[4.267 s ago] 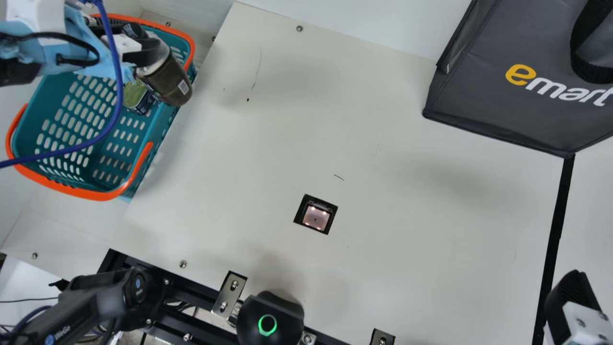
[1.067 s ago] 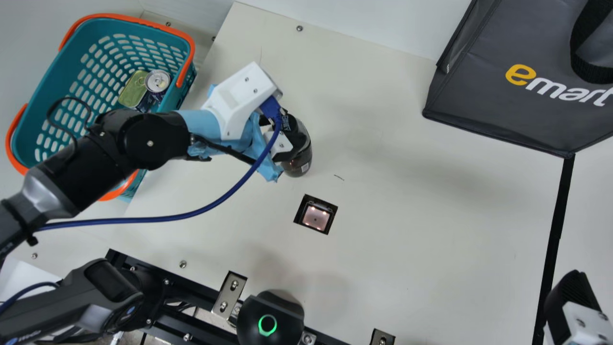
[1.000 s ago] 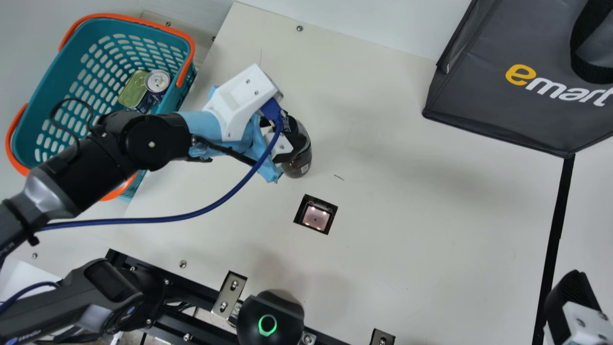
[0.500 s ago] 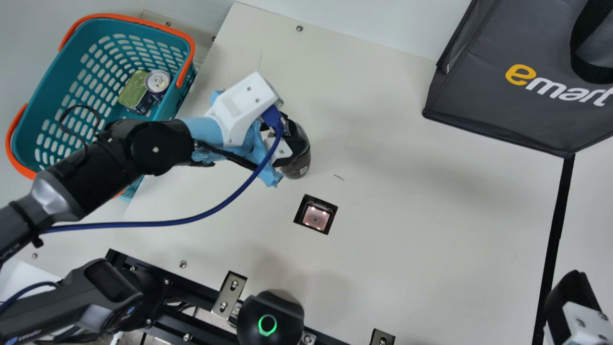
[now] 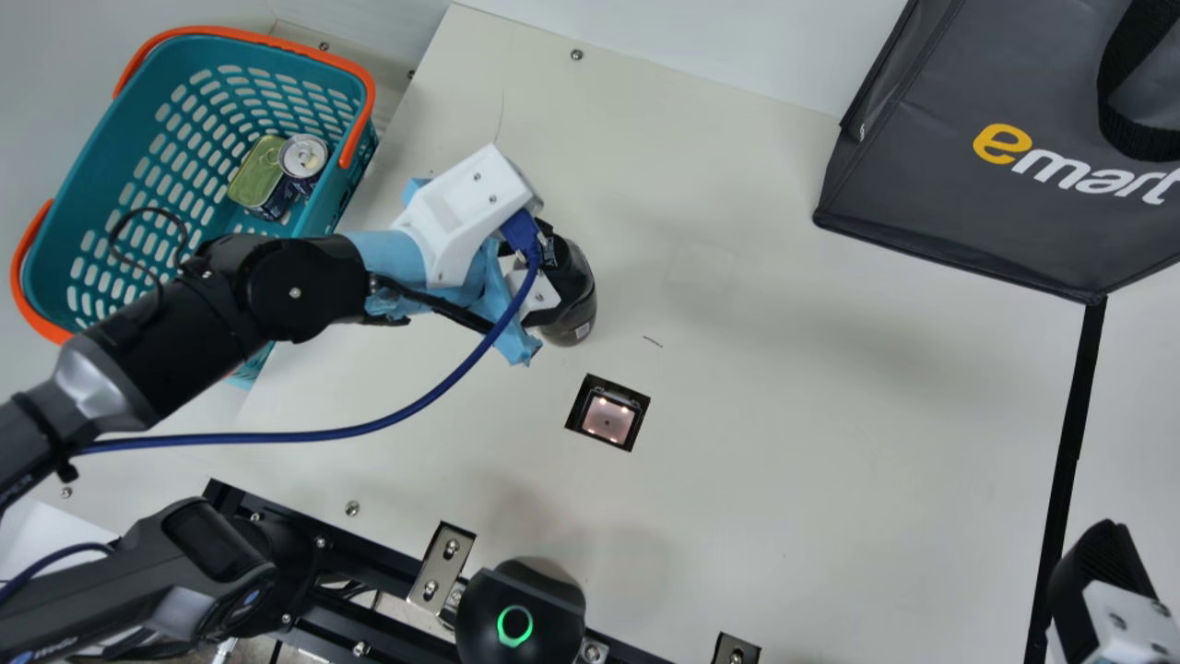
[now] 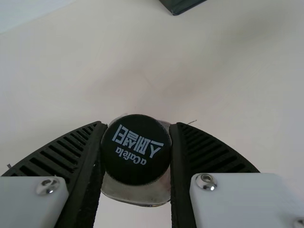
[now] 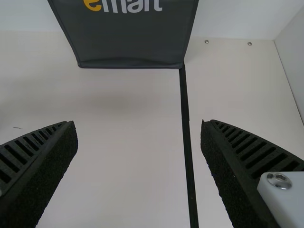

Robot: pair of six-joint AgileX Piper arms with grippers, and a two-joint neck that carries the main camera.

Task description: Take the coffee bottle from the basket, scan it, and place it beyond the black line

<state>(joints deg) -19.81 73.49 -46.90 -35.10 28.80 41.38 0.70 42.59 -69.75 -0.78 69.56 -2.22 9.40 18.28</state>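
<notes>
You're in what looks like a robot lab mocking up a shop checkout: scanner (image 5: 607, 420) set in the table (image 5: 784, 443), basket (image 5: 92, 221) with 2 tins (image 5: 254, 175) left of it, bag (image 5: 931, 138) right, metal frame (image 5: 369, 563) below.

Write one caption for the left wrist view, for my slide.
Left gripper closed on the coffee bottle, its dark cap facing the camera.
</notes>
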